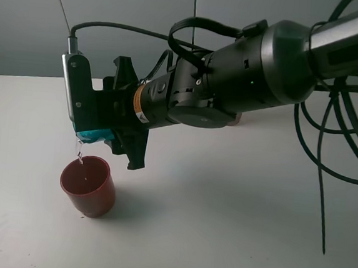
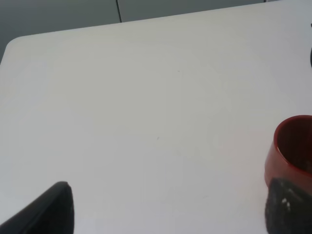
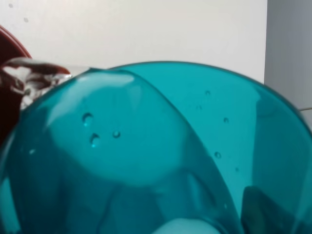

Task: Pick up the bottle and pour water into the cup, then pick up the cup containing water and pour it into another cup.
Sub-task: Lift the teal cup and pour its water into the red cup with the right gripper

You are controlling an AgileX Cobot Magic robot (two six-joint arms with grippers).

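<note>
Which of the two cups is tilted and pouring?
The teal cup in the right gripper, tipped with water trickling out; the red-brown cup stands upright below.

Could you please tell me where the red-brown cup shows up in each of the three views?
Exterior high: the red-brown cup stands lower left, right under the tilted teal cup.
Left wrist: partly cut off by the frame's edge, with its dark inside showing.
Right wrist: only a dark red sliver beyond the teal cup's pouring lip.
Shared landmark: the white table, visible in all three views.
</note>
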